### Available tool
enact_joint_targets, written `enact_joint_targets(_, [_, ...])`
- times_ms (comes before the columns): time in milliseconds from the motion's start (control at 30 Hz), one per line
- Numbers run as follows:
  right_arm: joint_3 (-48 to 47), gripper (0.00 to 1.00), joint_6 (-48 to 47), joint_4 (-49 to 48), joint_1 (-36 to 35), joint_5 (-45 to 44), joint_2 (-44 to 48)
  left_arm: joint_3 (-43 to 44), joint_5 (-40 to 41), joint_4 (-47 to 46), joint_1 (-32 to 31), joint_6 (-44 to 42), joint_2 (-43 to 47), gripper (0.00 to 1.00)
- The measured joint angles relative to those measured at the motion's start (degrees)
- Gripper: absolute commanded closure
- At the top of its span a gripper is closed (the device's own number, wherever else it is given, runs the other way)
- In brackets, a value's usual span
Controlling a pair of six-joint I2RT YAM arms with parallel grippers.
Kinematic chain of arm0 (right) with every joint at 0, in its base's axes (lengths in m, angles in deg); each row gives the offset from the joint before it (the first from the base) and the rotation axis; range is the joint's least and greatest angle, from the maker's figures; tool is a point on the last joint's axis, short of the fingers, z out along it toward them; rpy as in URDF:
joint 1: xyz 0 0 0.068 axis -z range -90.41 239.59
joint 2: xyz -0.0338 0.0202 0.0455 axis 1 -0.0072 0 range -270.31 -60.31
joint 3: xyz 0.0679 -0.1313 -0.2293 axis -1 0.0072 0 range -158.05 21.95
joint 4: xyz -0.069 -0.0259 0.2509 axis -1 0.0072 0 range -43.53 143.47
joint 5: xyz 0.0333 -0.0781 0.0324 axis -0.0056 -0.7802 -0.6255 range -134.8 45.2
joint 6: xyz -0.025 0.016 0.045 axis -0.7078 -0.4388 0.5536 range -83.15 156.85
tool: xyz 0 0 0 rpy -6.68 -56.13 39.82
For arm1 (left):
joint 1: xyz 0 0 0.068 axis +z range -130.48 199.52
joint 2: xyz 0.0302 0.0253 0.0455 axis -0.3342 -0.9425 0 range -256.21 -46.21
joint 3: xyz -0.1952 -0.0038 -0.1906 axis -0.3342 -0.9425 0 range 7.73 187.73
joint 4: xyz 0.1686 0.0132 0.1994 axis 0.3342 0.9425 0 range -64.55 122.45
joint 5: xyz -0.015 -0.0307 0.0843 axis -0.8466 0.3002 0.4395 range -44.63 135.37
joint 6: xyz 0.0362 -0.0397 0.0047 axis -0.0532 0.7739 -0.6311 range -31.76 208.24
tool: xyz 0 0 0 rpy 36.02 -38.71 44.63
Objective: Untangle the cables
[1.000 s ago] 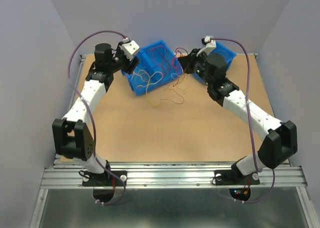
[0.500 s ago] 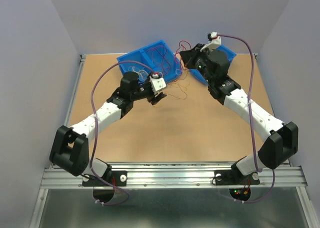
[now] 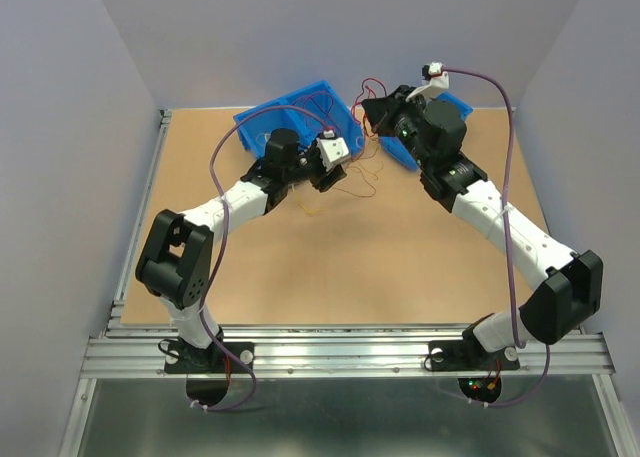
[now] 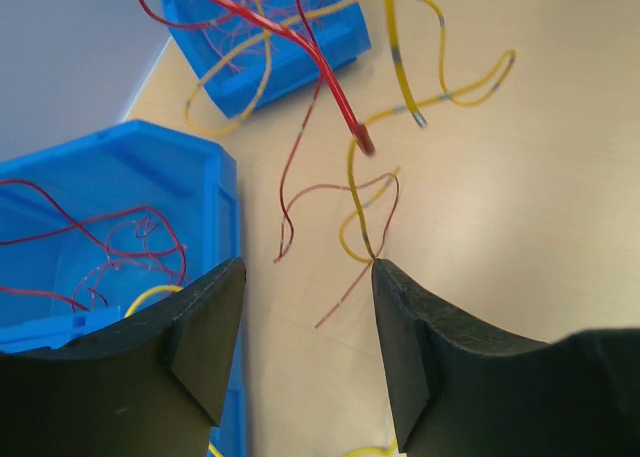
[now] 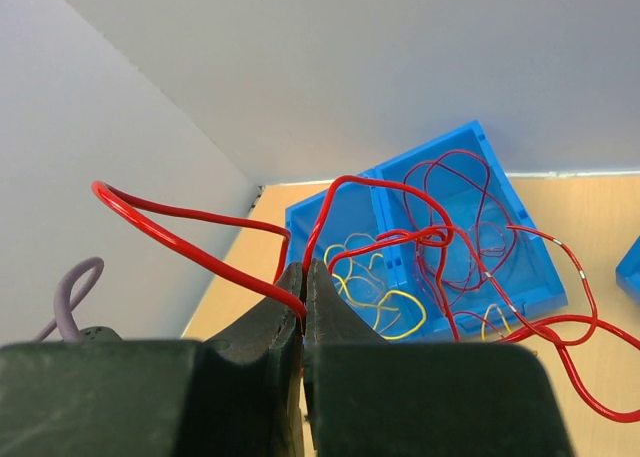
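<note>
The cables are thin red and yellow wires. My right gripper (image 5: 304, 275) is shut on a thick red cable (image 5: 180, 241) and holds it up in a loop (image 3: 372, 85) above the table. The cable runs on into the two-compartment blue bin (image 5: 520, 267), which also holds thin red and yellow strands (image 5: 372, 279). My left gripper (image 4: 306, 269) is open and empty, low over the table just in front of that bin (image 3: 262, 119). Loose yellow (image 4: 400, 107) and thin dark red (image 4: 340, 192) strands lie just ahead of its fingertips. In the top view it (image 3: 325, 177) sits beside the loose strands (image 3: 358, 182).
A second blue bin (image 3: 458, 105) stands at the back, partly hidden by my right arm. In the left wrist view one bin wall (image 4: 228, 207) lies close to the left finger (image 4: 200, 347). A short yellow strand (image 3: 312, 213) lies on the tabletop (image 3: 350, 267).
My left arm swung from the bin's left side to its front, over the loose strands. The bin stayed where it was. My right gripper rose slightly with the red cable.
</note>
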Motion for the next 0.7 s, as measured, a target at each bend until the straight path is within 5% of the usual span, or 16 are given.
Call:
enact_joint_targets(167, [0.0,0.99,0.0,0.0,0.0,-0.33,0.04,3.1,-2.05,-2.34,-0.13,2.19,-2.69,0.39])
enact_joint_targets(333, [0.0,0.99,0.0,0.0,0.0,-0.68,0.04,3.17,-5.05,-2.75,-0.13,3.65,-2.86,0.71])
enact_joint_targets(367, [0.0,0.99,0.0,-0.02,0.0,-0.79,0.04,3.17,-5.75,-2.89,-0.13,3.72,-2.86,0.89])
enact_joint_targets(433, [0.0,0.99,0.0,-0.04,0.0,-1.03,0.04,3.17,-6.6,-3.02,-0.13,4.11,-2.86,1.0])
enact_joint_targets(700, [0.15,0.99,-0.09,-0.13,0.0,-3.98,0.15,3.17,-5.49,-3.65,0.74,7.41,-2.86,1.0])
